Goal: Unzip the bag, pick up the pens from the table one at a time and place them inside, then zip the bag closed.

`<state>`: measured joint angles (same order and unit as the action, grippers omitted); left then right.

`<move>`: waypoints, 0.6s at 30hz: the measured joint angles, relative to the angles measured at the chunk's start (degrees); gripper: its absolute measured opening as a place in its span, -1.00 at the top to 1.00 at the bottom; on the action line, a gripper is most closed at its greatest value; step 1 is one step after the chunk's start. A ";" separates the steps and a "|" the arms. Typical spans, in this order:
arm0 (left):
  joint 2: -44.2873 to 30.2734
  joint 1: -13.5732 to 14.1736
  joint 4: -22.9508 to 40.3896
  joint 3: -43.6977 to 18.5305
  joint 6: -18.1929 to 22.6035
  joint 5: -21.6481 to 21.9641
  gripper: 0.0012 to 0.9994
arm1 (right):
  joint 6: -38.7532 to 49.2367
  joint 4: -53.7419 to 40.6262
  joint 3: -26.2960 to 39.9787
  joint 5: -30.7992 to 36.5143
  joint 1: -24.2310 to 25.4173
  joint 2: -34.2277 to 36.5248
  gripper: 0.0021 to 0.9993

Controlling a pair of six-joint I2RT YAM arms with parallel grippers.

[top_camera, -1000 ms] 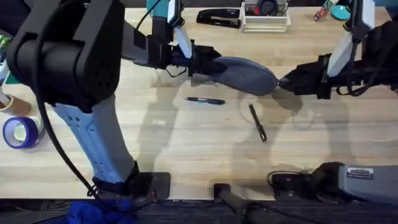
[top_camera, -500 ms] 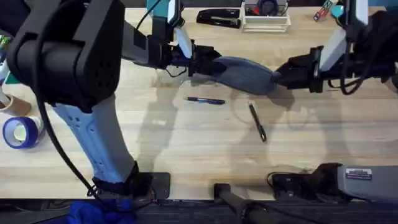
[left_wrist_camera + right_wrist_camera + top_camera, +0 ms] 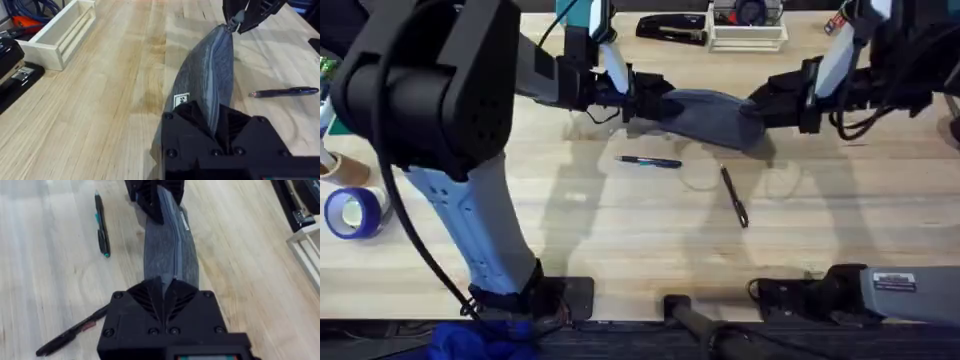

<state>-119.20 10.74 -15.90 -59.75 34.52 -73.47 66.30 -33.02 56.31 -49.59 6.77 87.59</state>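
From overhead, we see the bag [image 3: 710,112] held up off the surface [image 3: 620,230] toward its far edge, the left hand [image 3: 642,98] clamped on 1 end and the right hand [image 3: 760,106] on the other; the 2 pens [image 3: 650,161] lie nearer the middle. We judge the unzipping step is in hand: next, the right hand must draw the slider along. In the left wrist view the fingers hide the near end. In the right wrist view the zipper [image 3: 176,245] runs under the fingers, so we cannot make out the pull.
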 joint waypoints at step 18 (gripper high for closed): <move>0.00 -0.17 0.00 -0.20 -0.02 0.26 0.92 | -9.37 9.74 0.00 2.51 -5.66 0.00 0.94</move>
<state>-119.20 10.57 -15.90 -59.95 34.50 -73.21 56.92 -23.28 56.31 -47.08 1.11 87.59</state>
